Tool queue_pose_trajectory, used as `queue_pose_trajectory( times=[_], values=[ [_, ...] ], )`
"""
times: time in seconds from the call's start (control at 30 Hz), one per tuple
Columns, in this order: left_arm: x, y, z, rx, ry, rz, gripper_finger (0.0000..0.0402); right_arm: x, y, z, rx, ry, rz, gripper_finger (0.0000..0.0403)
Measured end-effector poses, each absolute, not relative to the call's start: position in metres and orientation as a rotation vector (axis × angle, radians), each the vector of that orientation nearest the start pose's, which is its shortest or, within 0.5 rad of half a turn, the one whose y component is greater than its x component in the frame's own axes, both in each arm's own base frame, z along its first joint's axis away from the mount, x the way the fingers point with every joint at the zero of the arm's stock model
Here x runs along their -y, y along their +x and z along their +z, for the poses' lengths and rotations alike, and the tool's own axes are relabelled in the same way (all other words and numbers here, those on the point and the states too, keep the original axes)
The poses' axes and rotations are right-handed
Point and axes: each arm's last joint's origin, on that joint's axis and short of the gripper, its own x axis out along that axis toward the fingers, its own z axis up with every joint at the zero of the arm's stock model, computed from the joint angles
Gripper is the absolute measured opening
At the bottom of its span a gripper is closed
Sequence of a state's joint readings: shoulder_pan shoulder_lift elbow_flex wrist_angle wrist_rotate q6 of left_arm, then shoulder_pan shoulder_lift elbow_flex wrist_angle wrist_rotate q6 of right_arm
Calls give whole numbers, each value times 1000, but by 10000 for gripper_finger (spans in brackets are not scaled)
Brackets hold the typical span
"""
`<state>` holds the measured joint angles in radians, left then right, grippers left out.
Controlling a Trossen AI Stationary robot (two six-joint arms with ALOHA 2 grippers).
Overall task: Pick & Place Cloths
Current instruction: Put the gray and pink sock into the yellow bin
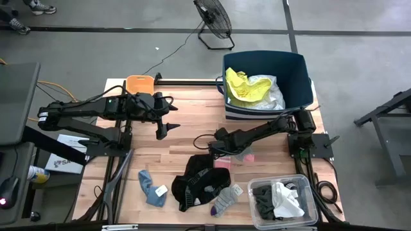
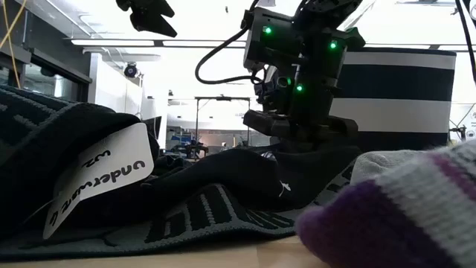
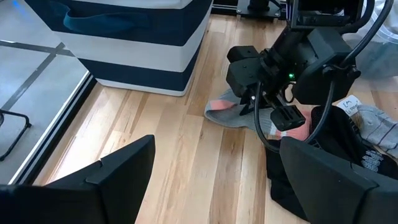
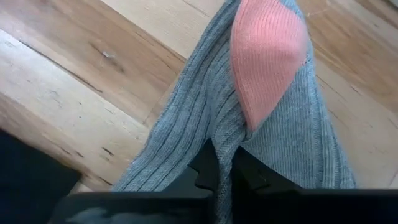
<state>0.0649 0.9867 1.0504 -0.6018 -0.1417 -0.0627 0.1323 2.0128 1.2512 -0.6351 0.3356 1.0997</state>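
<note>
A grey ribbed sock with pink ends (image 4: 180, 130) lies mid-table, seen also as the sock (image 3: 227, 112) in the left wrist view and the sock (image 1: 242, 156) from above. My right gripper (image 4: 225, 171) is low over it and shut on it; it shows as the right gripper (image 1: 207, 145) beside a black garment (image 1: 198, 179) with a white label (image 2: 97, 182). My left gripper (image 1: 168, 128) hangs open above the table's left half, touching nothing, its fingers wide apart (image 3: 214, 186). A blue-grey sock (image 1: 152, 188) and a grey-and-purple sock (image 1: 225, 199) lie flat near the front edge. My right gripper pinches the grey sock between its two fingers on a gathered ridge of the ribbed grey part (image 4: 227, 140), just below the pink patch (image 4: 267, 56). The fingers slant down from the table's right side. The rest of the sock (image 3: 217, 115) lies on the wood.
The navy tub (image 1: 295, 67) at the far right holds neon yellow (image 1: 243, 86) and white (image 1: 270, 93) cloths. A clear bin (image 1: 257, 218) at the near right holds dark and white cloths. An orange tray (image 1: 138, 83) sits at the far left. Bare wood lies between the arms.
</note>
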Motion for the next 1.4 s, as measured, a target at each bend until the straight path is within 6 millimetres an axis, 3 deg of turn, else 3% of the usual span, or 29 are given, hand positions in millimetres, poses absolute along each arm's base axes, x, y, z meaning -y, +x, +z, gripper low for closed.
queue_pose_trajectory(
  times=[0.33,0.87,1.23,1.4],
  values=[
    [-17,197,350,-531,-44,220,340,-51,363,138,-1015,529,-837,6],
    [-17,197,350,-528,-61,225,340,-68,358,205,-755,420,-696,5],
    [-17,201,347,-538,-60,226,340,-83,349,259,-517,239,-604,5],
    [-18,212,342,-553,-72,237,340,-86,351,272,-441,138,-573,5]
  ],
)
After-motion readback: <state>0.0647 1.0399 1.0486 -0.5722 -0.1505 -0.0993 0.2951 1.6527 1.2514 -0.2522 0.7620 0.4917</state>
